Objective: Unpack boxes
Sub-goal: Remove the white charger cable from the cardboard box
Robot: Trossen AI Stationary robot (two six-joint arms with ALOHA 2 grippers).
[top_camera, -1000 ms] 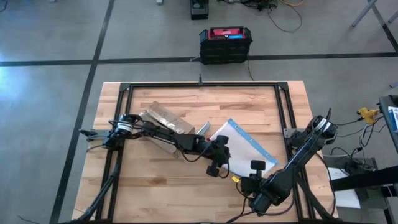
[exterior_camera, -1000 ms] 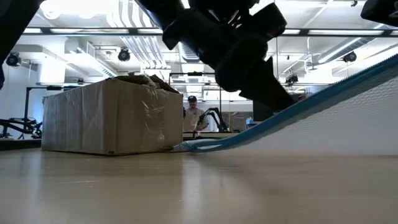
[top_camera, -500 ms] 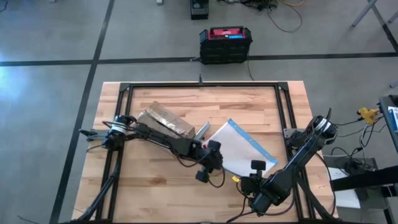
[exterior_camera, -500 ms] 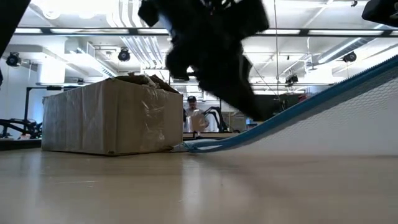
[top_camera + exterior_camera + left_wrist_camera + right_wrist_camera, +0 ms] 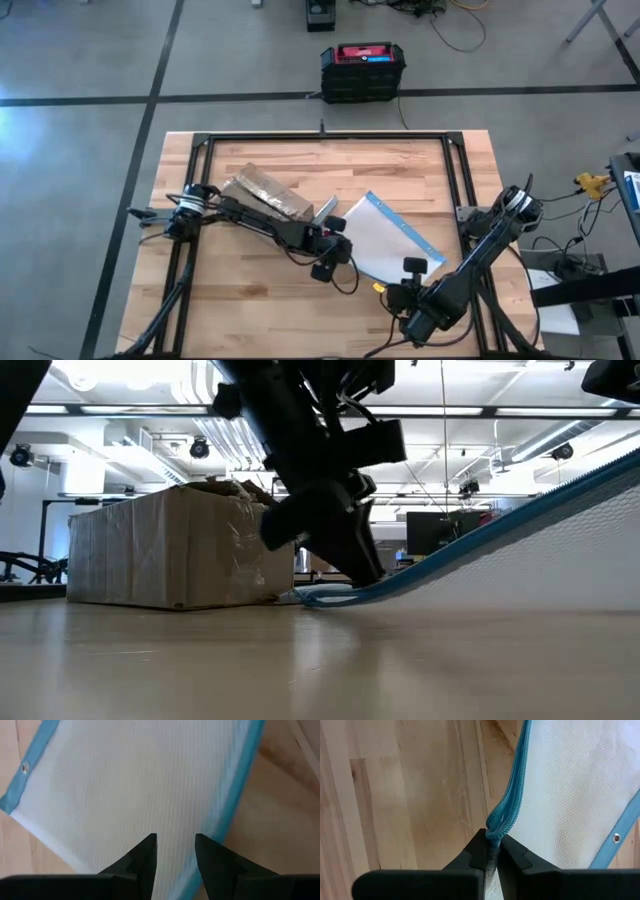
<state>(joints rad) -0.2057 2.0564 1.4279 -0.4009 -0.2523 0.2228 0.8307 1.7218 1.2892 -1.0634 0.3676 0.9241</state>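
The brown cardboard box [image 5: 268, 195] [image 5: 175, 550] sits on its base at the table's left middle, with crumpled flaps and shiny tape. Right of it is a flat white pouch with a blue edge [image 5: 385, 235] [image 5: 560, 550]. Its low end [image 5: 320, 596] rests on the table by the box, and the rest slopes up to the right. My right gripper [image 5: 408, 270] is shut on its raised end. My left gripper [image 5: 338, 252] [image 5: 175, 851] stands open, fingers pointing down over the pouch's low end beside the blue edge [image 5: 235, 805]. Whether it touches the pouch, I cannot tell. My right gripper pinches the pouch's blue edge [image 5: 496, 831] between its two fingers, where the edge bunches into a fold. The fingers slant down from above at the pouch's near right end. That end is lifted off the table and the pouch slopes down to its far end.
A black frame [image 5: 325, 140] runs around the middle of the wooden table. A black-and-red case [image 5: 362, 70] stands on the floor beyond the far edge. Bare wood lies along the near edge [image 5: 300, 660].
My left gripper has gone toward the table's left, down along the sloping pouch toward its low end by the box, and has tipped as it went. The pouch and the box have kept their places.
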